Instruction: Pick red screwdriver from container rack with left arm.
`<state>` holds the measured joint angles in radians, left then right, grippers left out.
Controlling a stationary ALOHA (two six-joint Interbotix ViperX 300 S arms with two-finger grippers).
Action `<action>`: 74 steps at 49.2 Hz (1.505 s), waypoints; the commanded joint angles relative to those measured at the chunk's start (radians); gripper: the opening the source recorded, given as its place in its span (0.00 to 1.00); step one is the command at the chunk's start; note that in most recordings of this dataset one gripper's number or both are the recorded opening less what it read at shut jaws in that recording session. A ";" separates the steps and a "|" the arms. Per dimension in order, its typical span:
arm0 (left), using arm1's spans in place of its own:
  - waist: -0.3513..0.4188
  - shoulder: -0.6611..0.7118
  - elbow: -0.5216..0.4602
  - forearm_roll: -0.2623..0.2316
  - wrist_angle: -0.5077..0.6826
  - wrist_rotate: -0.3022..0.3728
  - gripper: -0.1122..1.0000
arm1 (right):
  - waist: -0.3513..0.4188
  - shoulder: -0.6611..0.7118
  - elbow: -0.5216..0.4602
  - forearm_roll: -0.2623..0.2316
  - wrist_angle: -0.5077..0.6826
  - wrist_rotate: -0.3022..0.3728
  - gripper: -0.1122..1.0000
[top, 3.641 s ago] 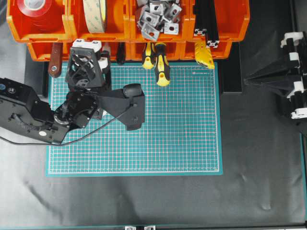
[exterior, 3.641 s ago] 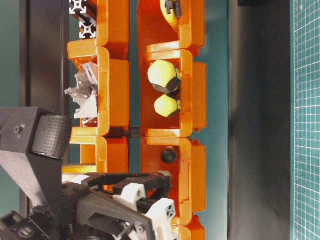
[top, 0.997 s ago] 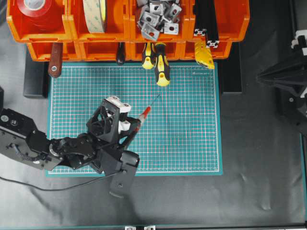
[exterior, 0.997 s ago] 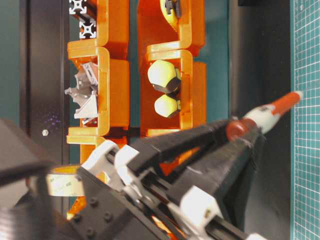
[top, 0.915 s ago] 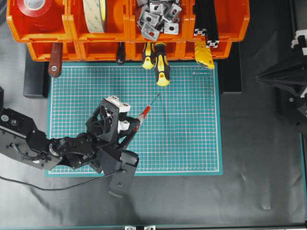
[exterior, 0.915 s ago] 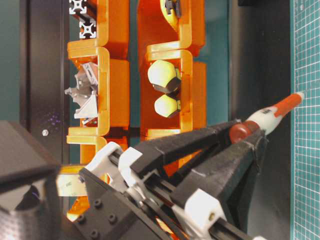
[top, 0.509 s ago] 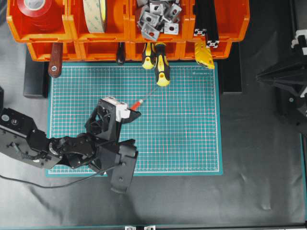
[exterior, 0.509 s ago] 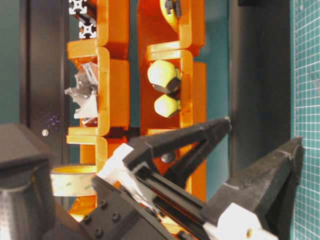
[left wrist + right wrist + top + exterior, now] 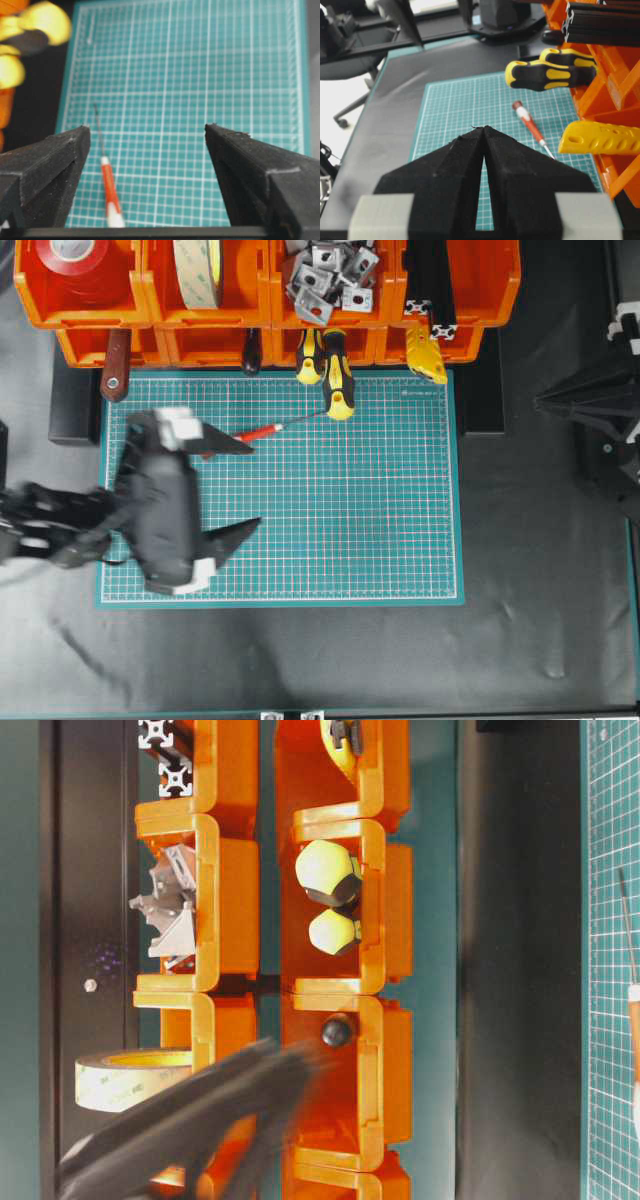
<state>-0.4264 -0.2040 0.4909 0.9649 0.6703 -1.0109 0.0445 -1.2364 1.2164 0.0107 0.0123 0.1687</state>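
Observation:
The red screwdriver (image 9: 255,433) lies flat on the green mat just in front of the orange container rack (image 9: 215,320), with its thin shaft pointing right towards the yellow-handled tools. My left gripper (image 9: 240,485) is motion-blurred over the mat's left side, its jaws wide open and empty. In the left wrist view the red screwdriver (image 9: 109,192) rests on the mat beside the left finger (image 9: 55,165), untouched, inside the spread of the left gripper (image 9: 145,126). My right gripper (image 9: 482,127) is shut and empty at the right edge, with the red screwdriver (image 9: 527,122) ahead of it.
Two yellow-and-black screwdrivers (image 9: 338,380) stick out of the lower bins over the mat's (image 9: 380,520) top edge. A dark red flat handle (image 9: 115,365) and a yellow piece (image 9: 425,352) also hang out of the rack. Upper bins hold tape rolls (image 9: 200,270) and metal brackets (image 9: 325,275).
My left gripper opened and let go of the red screwdriver, which now lies on the mat nearer the rack. The left arm has swung away from the rack and is blurred.

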 commanded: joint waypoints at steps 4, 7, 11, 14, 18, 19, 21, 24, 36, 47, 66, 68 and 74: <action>-0.021 -0.147 0.028 0.005 -0.026 -0.028 0.90 | -0.002 0.012 -0.029 0.002 -0.002 0.000 0.10; -0.025 -0.199 0.054 0.005 -0.040 -0.054 0.90 | -0.002 0.011 -0.029 0.003 0.000 0.000 0.10; -0.026 -0.272 0.094 0.005 -0.049 -0.100 0.90 | 0.000 0.009 -0.029 0.003 -0.002 0.000 0.10; -0.031 -0.331 0.133 0.005 -0.054 -0.144 0.90 | 0.000 0.008 -0.029 0.003 -0.002 0.000 0.10; -0.041 -0.423 0.202 0.005 -0.057 -0.204 0.89 | 0.002 0.005 -0.031 0.003 -0.002 0.000 0.10; -0.041 -0.446 0.216 0.005 -0.058 -0.215 0.88 | 0.003 0.003 -0.031 0.003 -0.005 0.000 0.10; -0.041 -0.486 0.244 0.005 -0.058 -0.232 0.88 | 0.008 0.000 -0.029 0.003 -0.009 0.000 0.10; -0.040 -0.546 0.276 0.005 -0.060 -0.236 0.87 | 0.009 -0.006 -0.032 0.003 -0.012 0.000 0.10; -0.025 -0.701 0.334 0.005 -0.058 -0.206 0.86 | 0.009 -0.028 -0.038 0.003 -0.014 0.000 0.10; 0.003 -0.732 0.341 0.005 -0.075 -0.141 0.86 | 0.009 -0.031 -0.041 0.003 -0.015 -0.002 0.10; 0.172 -0.772 0.364 0.005 -0.336 -0.083 0.86 | -0.008 -0.035 -0.043 0.003 -0.029 0.002 0.10; 0.189 -0.779 0.370 0.006 -0.368 -0.080 0.86 | -0.006 -0.037 -0.043 0.003 -0.051 0.000 0.10; 0.238 -0.802 0.402 0.005 -0.477 -0.037 0.86 | -0.006 -0.044 -0.049 -0.009 -0.156 -0.020 0.10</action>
<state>-0.2148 -1.0032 0.8912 0.9649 0.2470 -1.0661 0.0383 -1.2870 1.2088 0.0107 -0.0782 0.1549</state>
